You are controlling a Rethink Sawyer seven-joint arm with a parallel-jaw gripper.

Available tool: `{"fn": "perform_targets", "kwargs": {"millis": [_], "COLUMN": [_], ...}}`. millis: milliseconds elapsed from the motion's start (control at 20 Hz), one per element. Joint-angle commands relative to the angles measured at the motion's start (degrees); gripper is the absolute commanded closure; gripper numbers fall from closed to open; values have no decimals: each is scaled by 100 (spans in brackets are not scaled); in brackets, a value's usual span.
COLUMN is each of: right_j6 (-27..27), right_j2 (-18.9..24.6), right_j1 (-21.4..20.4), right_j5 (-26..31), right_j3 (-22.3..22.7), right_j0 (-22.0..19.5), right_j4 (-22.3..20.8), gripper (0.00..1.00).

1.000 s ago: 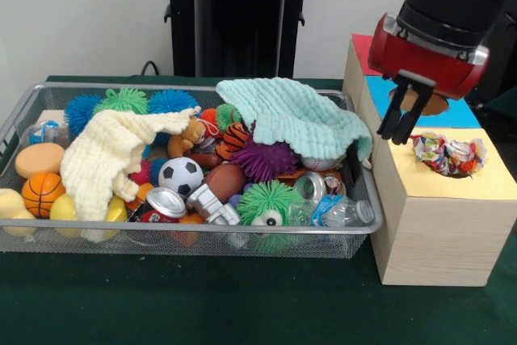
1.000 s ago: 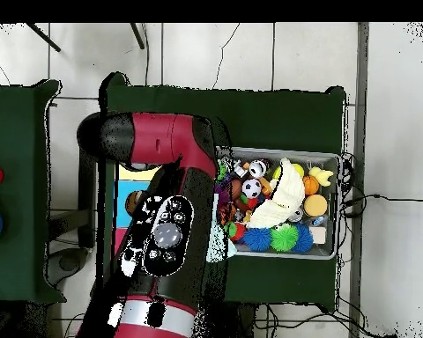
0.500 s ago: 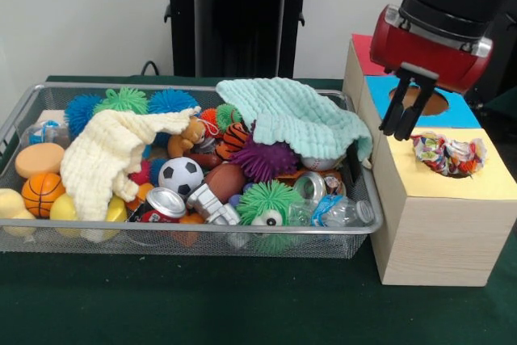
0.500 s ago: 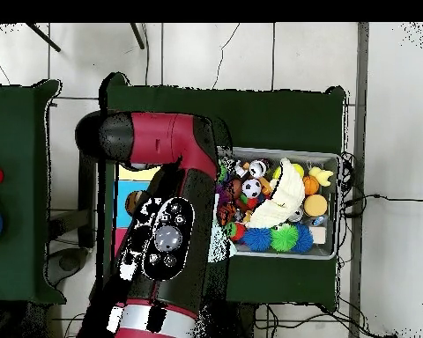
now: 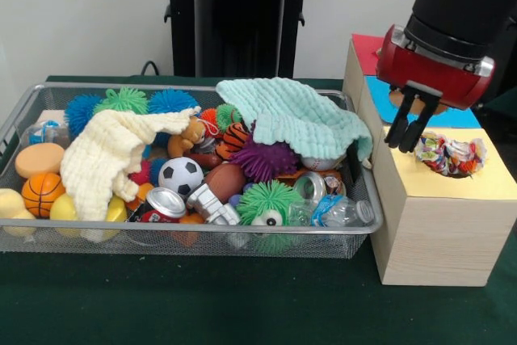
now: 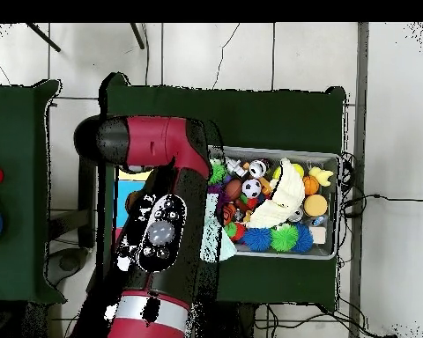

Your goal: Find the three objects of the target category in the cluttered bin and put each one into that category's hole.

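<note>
The wire mesh bin lies on the green table, full of toys and cloths; in the overhead view its rim shows to the right of the arm. My gripper hangs just left of the yellow-topped wooden box, above its left edge. Its black fingers stand slightly apart and hold nothing. A crumpled multicoloured cloth sits in the yellow box's hole, right of the fingertips. In the overhead view the arm hides the gripper.
Behind the yellow box stand a blue-topped box and a red-topped one. The bin holds a mint cloth, a cream cloth, a soccer ball, a can, spiky balls and a plastic bottle.
The gripper has shifted a little to the right, closer to the yellow box's hole. The multicoloured cloth and the bin's contents have not moved.
</note>
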Motion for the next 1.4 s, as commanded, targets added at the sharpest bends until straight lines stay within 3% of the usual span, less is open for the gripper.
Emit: {"fn": "perform_targets", "kwargs": {"millis": [50, 650, 1100, 1400], "right_j6": [608, 497, 157, 223], "right_j2": [629, 812, 1056, 1071], "right_j1": [155, 430, 460, 392], "right_j5": [-341, -282, -732, -870], "right_j3": [619, 218, 424, 597], "right_j0": [150, 130, -49, 8], "right_j4": [-107, 11, -112, -186], "gripper": [100, 100, 100, 100]}}
